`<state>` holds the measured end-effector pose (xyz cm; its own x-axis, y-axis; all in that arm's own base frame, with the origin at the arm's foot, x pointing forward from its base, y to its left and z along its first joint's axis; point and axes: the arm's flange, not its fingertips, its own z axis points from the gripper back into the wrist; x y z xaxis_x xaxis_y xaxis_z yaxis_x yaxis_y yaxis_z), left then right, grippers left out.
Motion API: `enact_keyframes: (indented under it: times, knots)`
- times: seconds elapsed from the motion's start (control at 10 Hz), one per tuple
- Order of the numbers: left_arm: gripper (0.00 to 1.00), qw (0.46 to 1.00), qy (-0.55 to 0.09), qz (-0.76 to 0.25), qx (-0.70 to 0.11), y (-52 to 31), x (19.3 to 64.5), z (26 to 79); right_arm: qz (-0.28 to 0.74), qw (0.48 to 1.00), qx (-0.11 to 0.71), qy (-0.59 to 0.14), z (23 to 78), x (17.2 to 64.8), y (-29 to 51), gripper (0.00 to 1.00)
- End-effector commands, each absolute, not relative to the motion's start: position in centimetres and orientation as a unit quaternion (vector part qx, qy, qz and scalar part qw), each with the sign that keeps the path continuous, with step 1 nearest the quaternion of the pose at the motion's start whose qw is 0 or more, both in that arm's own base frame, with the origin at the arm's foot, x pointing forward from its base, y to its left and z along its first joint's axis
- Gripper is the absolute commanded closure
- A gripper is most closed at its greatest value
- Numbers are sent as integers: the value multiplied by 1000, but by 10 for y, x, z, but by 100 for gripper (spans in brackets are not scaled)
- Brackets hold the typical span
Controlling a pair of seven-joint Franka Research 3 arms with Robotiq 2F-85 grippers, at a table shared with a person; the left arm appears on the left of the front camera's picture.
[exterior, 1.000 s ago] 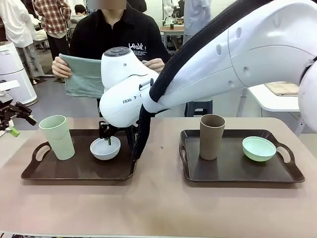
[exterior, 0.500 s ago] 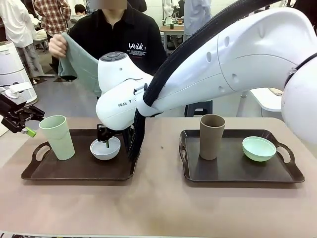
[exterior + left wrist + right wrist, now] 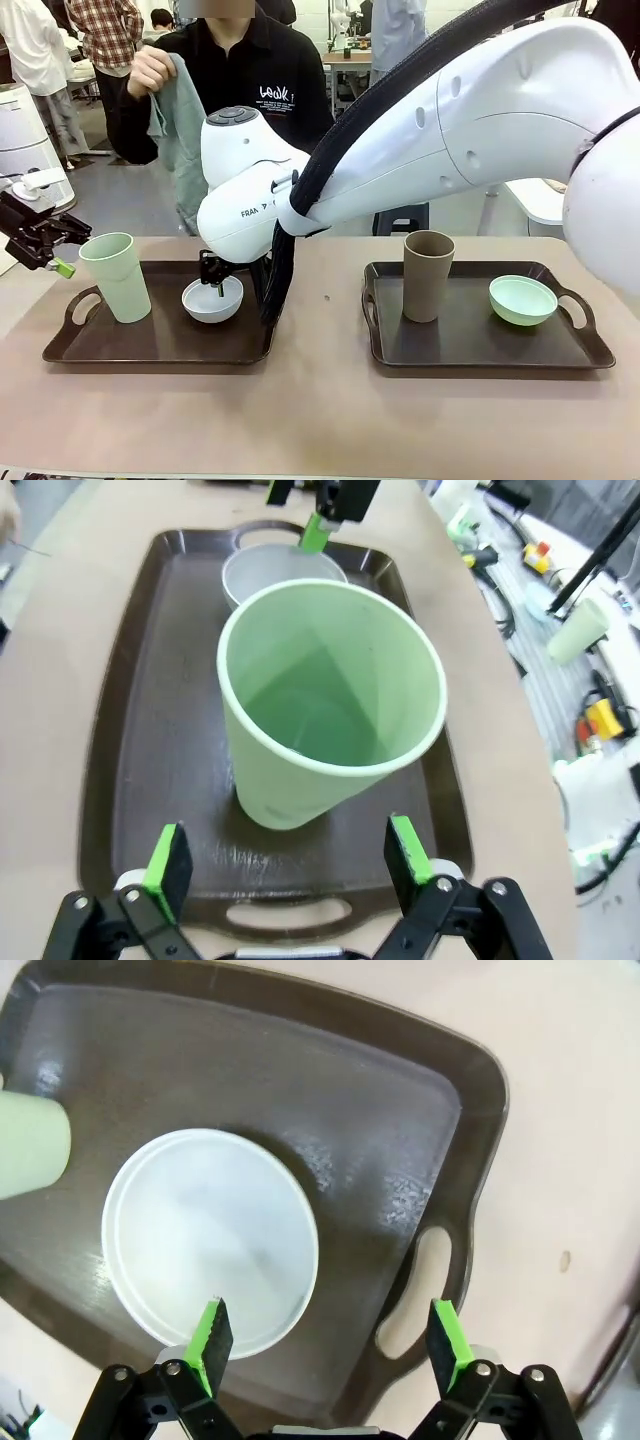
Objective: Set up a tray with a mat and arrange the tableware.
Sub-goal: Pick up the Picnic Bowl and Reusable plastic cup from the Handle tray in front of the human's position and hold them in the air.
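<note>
Near, left tray (image 3: 150, 345): pale green cup (image 3: 115, 275) at its left end, white bowl (image 3: 212, 298) to its right. Your left gripper (image 3: 288, 850) has come in beside the cup, jaws spread, nothing held. Your right gripper (image 3: 330, 1335) hangs over the white bowl, spread wide and empty. Right tray (image 3: 470, 350): tan-brown cup (image 3: 428, 275), mint green bowl (image 3: 522, 299).

Far side: the person's hand (image 3: 152, 70) now dangles the grey-green mat (image 3: 180, 130), earlier held spread out. No tray has a mat yet, so expect clearing first.

Writing: "FRA", cut off, on the right arm's wrist (image 3: 250, 212); the shirt print is unreadable.
</note>
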<state>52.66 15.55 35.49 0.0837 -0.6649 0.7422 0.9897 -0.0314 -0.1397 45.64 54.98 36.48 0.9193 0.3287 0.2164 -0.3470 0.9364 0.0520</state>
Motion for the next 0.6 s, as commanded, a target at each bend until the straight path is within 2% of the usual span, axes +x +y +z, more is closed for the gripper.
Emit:
enact_keyframes:
  times: [0.0, 0.5]
  knots:
    - [0, 649, -257, -634, -333, 141, 522, 342, 144, 979, 54, -136, 353, 468, 559, 0]
    - [0, 636, -260, -633, -358, 127, 520, 320, 145, 981, 80, -103, 323, 477, 575, 0]
